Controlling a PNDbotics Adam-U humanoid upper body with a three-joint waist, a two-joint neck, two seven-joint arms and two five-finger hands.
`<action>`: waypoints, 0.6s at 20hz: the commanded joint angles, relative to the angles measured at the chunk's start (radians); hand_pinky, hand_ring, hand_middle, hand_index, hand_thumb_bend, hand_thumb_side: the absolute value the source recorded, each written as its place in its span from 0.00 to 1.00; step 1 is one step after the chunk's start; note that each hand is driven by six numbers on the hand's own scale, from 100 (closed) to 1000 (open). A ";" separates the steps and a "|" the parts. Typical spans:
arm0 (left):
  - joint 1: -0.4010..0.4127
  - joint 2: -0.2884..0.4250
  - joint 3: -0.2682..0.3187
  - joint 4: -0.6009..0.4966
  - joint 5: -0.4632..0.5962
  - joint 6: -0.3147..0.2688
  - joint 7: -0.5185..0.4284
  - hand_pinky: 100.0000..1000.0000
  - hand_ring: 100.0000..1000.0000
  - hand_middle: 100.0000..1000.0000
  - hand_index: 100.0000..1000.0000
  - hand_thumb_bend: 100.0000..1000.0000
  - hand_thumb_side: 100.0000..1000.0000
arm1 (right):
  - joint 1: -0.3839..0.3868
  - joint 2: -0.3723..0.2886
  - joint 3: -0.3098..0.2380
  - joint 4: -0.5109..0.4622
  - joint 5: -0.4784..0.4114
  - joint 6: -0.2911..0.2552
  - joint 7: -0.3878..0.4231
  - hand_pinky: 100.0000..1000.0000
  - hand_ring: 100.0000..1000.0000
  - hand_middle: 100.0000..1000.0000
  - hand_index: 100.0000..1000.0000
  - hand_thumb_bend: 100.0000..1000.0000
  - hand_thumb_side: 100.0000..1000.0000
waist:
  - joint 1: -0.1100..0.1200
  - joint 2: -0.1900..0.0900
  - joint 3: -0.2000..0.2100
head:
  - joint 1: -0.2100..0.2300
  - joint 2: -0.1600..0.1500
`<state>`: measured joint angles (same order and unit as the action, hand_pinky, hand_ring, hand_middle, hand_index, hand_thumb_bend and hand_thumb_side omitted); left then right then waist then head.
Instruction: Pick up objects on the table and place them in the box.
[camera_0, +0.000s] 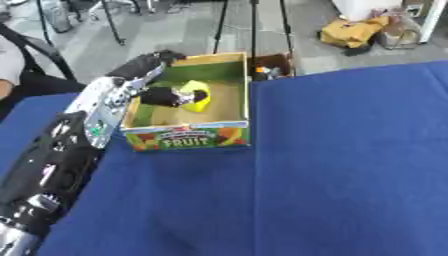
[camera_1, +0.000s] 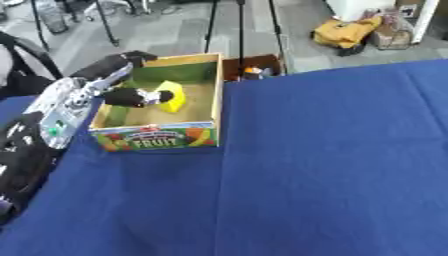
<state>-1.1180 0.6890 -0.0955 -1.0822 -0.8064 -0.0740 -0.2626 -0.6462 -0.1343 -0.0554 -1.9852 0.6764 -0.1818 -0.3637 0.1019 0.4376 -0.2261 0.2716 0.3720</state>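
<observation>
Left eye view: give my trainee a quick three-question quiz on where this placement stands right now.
1. True or false: the yellow object is inside the cardboard box printed FRUIT.
2. Which hand is over the box? A) left hand B) right
3. Fill in: the box stands on a ____ tablecloth.

Key: 1 true. 2 A; its fingers curl round the yellow object. 3 blue.

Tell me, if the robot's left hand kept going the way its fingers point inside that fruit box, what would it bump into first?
Most likely nothing new: the left hand is already curled on the yellow object. Beyond that lies the right wall of the fruit box, though depth is hard to judge.
</observation>
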 joint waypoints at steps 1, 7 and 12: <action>-0.013 0.062 0.031 -0.092 0.034 -0.013 0.052 0.69 0.84 0.87 1.00 0.44 0.93 | 0.000 -0.004 -0.007 -0.015 0.008 0.003 -0.005 0.67 0.77 0.43 0.79 0.10 0.60 | -0.010 -0.041 0.011 | -0.034 0.028; 0.012 0.076 0.125 -0.242 0.123 -0.095 0.145 0.67 0.80 0.81 1.00 0.30 0.98 | 0.018 0.015 -0.009 -0.015 0.023 -0.002 -0.015 0.68 0.77 0.44 0.79 0.06 0.59 | -0.025 -0.086 0.038 | -0.077 0.075; 0.090 0.055 0.192 -0.354 0.192 -0.140 0.214 0.65 0.78 0.78 0.96 0.27 1.00 | 0.030 0.038 -0.009 -0.015 0.038 -0.009 -0.022 0.68 0.77 0.46 0.79 0.02 0.57 | -0.042 -0.126 0.062 | -0.093 0.106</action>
<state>-1.0162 0.7221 0.0695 -1.3959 -0.6335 -0.2054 -0.0684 -0.6073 -0.0976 -0.0611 -1.9852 0.7047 -0.1879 -0.3819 0.0618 0.3369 -0.1634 0.1834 0.4669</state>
